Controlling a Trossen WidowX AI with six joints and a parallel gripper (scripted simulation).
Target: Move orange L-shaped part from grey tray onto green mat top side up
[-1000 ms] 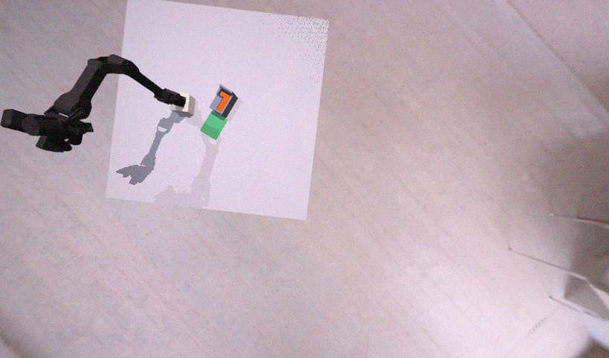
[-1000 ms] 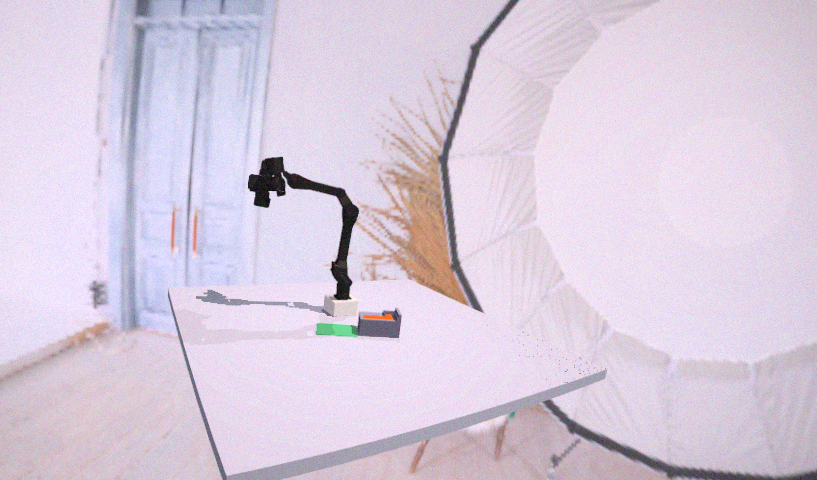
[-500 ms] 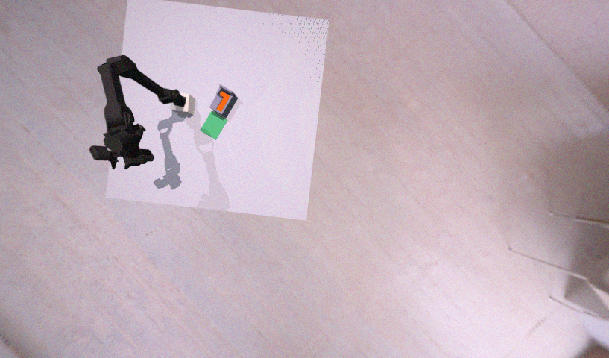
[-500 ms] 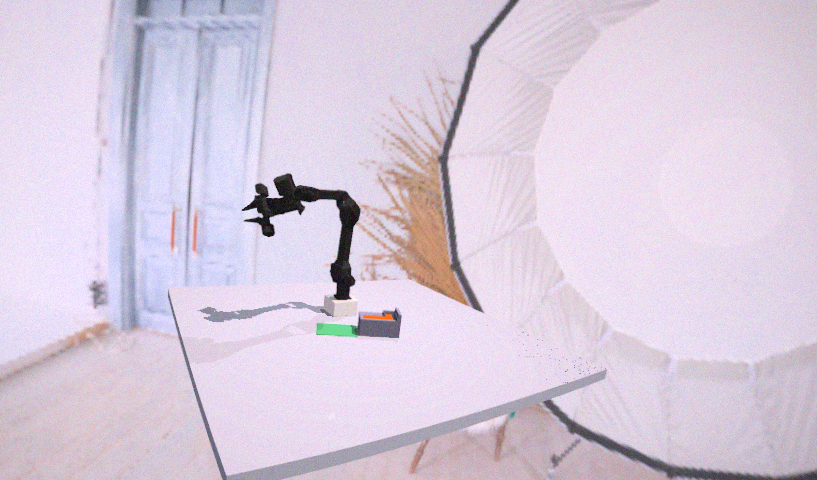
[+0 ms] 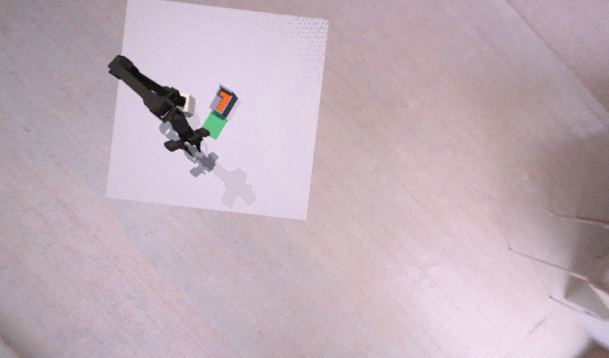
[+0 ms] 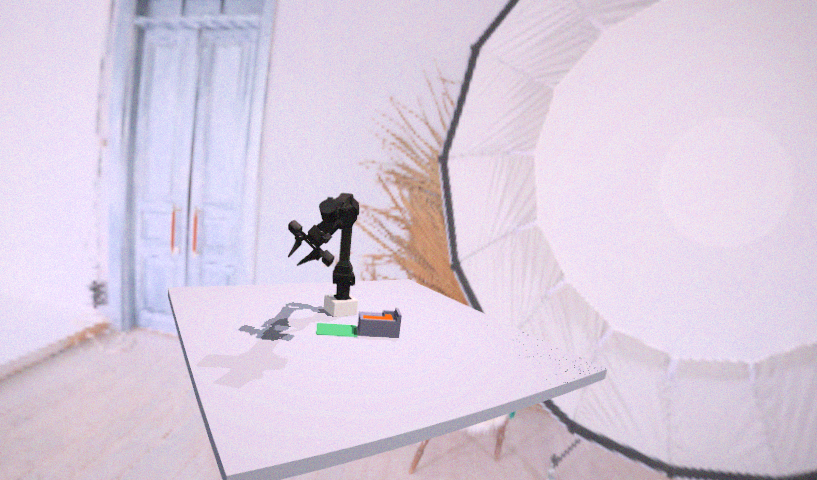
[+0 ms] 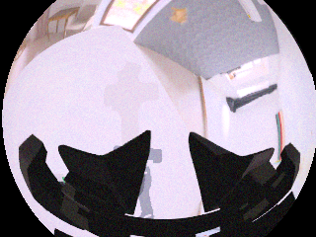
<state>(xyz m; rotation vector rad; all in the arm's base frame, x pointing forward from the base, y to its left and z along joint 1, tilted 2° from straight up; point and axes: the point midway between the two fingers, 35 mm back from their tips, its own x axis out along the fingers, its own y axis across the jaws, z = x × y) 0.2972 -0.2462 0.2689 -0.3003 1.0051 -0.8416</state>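
Note:
The orange L-shaped part (image 5: 223, 102) (image 6: 377, 317) lies in the pocket of the grey tray (image 5: 215, 101) (image 6: 379, 328), with no raised end visible. The green mat (image 5: 215, 125) (image 6: 335, 329) lies flat against one side of the tray, with nothing on it. My gripper (image 5: 196, 153) (image 6: 294, 259) (image 7: 170, 135) is partly open and empty. It hangs high above the table, off to the side of the mat away from the tray, fingers angled downward. The wrist view shows no part or tray between the fingertips.
The arm's cream base block (image 5: 190, 105) (image 6: 341, 306) stands close beside the tray. The tray has a raised wall at its end away from the mat. The pale square table (image 5: 271, 146) (image 6: 400, 392) carries shadows of the arm; its edges drop to the floor.

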